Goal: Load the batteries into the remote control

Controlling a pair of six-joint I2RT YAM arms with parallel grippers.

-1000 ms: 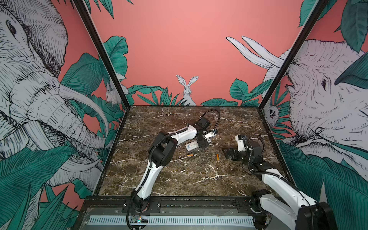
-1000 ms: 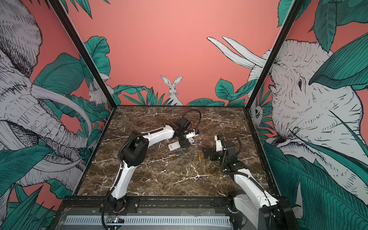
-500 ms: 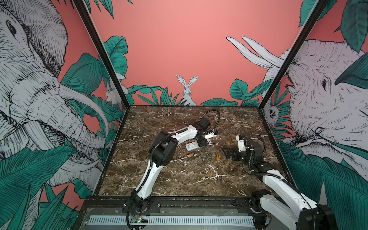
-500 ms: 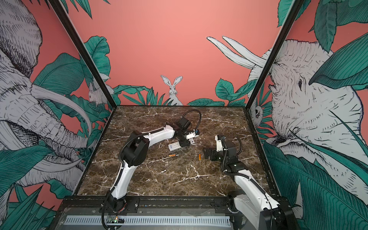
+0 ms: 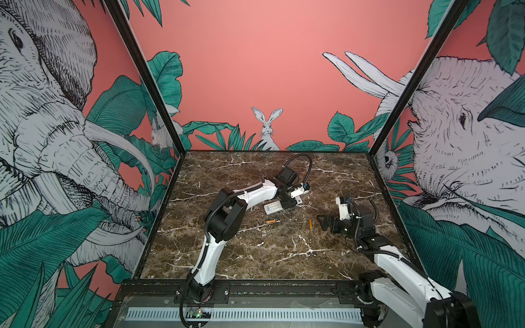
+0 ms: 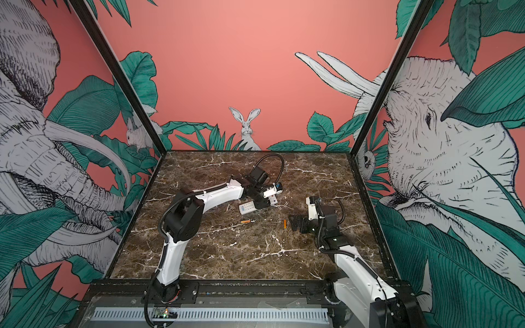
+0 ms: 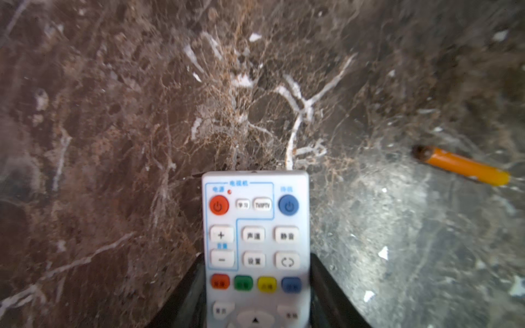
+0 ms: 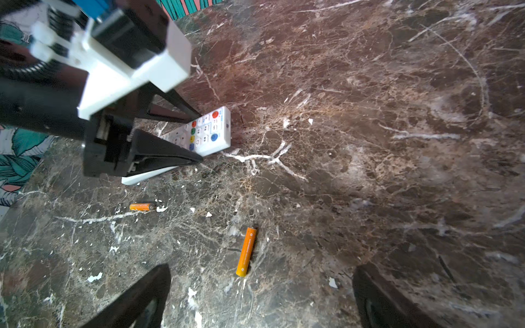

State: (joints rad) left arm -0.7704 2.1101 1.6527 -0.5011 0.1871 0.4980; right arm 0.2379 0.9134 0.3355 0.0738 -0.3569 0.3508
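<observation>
The white remote control (image 7: 255, 227) lies buttons up, its red and blue power buttons at the free end. My left gripper (image 7: 255, 257) is shut on its two long sides; both top views show this at the table's middle back (image 5: 272, 208) (image 6: 247, 208). The right wrist view shows the black fingers (image 8: 170, 150) clamping the remote (image 8: 211, 133). Two orange batteries lie loose on the marble in front of it, one (image 5: 271, 221) (image 8: 142, 207) nearer the remote, one (image 5: 310, 224) (image 8: 246, 252) just ahead of my right gripper (image 8: 262, 269), which stands wide open and empty above the table (image 5: 321, 221).
The brown marble table (image 5: 255, 255) is walled by patterned panels on three sides, with a black rail (image 5: 255, 289) along the front. The left arm's elbow (image 5: 224, 215) stands over the table's left middle. White flecks dot the marble.
The left gripper's jaws have closed in onto the remote's sides. The left arm has shifted back a little, its gripper slightly higher, and both batteries lie where they were.
</observation>
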